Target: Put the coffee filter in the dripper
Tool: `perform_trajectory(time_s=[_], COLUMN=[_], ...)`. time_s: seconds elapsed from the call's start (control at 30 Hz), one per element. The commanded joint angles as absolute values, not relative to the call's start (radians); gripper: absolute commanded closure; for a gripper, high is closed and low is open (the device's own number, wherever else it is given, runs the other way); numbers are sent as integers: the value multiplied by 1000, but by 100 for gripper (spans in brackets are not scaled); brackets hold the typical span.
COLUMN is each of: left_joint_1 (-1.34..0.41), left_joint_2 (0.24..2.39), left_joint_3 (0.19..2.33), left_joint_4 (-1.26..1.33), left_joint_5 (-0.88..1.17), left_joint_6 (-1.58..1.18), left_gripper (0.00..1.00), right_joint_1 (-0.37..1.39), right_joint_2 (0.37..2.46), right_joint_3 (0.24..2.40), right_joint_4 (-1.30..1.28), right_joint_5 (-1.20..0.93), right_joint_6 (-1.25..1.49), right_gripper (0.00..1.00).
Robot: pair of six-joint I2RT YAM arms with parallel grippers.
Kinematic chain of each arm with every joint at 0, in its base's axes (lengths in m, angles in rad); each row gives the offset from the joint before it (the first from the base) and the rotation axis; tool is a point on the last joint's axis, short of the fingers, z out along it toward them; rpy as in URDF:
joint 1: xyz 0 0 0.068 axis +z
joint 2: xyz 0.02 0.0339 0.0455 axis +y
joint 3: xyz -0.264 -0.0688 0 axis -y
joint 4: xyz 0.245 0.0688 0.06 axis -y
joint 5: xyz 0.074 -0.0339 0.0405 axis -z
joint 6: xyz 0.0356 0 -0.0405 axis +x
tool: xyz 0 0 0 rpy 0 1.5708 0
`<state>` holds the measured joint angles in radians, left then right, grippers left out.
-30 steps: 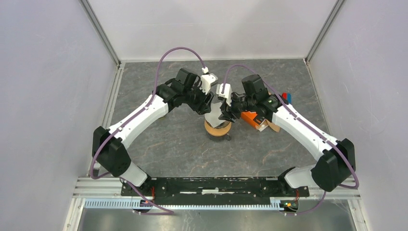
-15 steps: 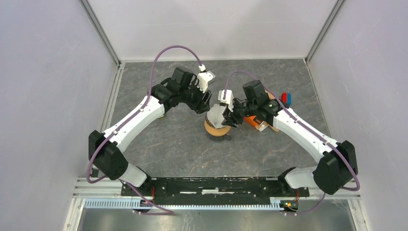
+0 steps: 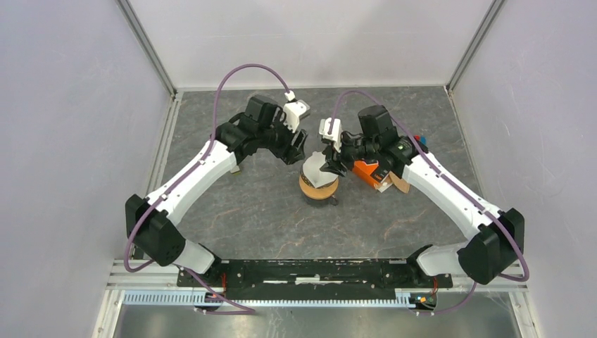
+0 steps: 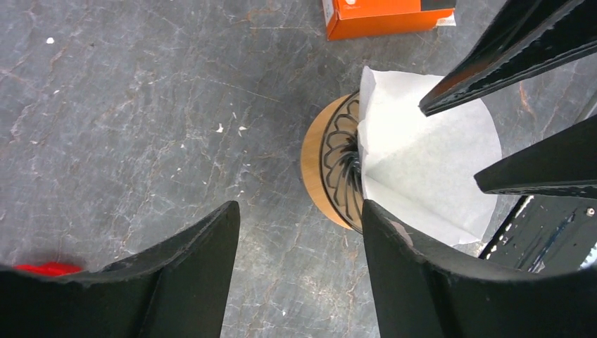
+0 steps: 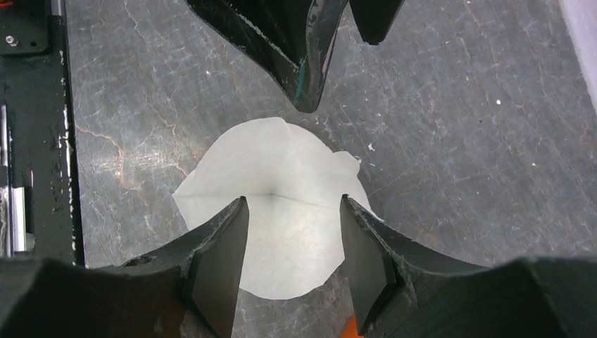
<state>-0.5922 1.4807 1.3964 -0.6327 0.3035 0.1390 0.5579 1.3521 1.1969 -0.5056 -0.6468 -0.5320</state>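
The white coffee filter (image 3: pixel 316 171) lies tilted over the dripper (image 4: pixel 343 167), whose dark ribbed wall shows only at the filter's left edge in the left wrist view. The dripper has a tan rim (image 3: pixel 310 189). The filter (image 4: pixel 429 162) hides most of the dripper, and hides all of it in the right wrist view (image 5: pixel 276 211). My right gripper (image 5: pixel 293 201) is open just above the filter, one finger on each side of its crease. My left gripper (image 4: pixel 299 211) is open and empty, off to the filter's left side (image 3: pixel 296 146).
The orange coffee box (image 3: pixel 369 171) lies just right of the dripper, under my right wrist, and also shows in the left wrist view (image 4: pixel 384 13). A small red and blue item (image 3: pixel 419 143) sits behind it. Enclosure walls stand at the back and on both sides.
The filter has come down from between both grippers onto the dripper. My left gripper has drawn back a little. My right gripper has stayed over the filter.
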Motion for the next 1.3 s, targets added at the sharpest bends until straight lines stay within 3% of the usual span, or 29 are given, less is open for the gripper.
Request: perform_trajectory(time_s=[0.0, 0.37, 0.47, 0.67, 1.0, 1.27], left_joint_1=[-563, -492, -472, -449, -402, -405], left_joint_2=[1420, 1350, 1331, 1325, 1325, 1292], left_joint_3=[1409, 1366, 1343, 1330, 1296, 1213], left_joint_4=[-575, -475, -436, -407, -353, -324], left_joint_5=[290, 257, 252, 241, 233, 459], left_joint_6=[138, 70, 56, 19, -52, -24], left_gripper=[26, 1, 0, 0, 0, 0], right_joint_1=[552, 475, 445, 384, 257, 248], right_joint_2=[1346, 1342, 1333, 1309, 1294, 1271], right_joint_3=[1258, 1316, 1323, 1291, 1267, 1230], right_joint_4=[-494, -441, -424, -365, -322, -381], right_joint_5=[-630, -540, -523, -499, -429, -511], right_joint_6=[-516, -436, -420, -365, -267, -334], right_gripper=[42, 27, 22, 2, 2, 2])
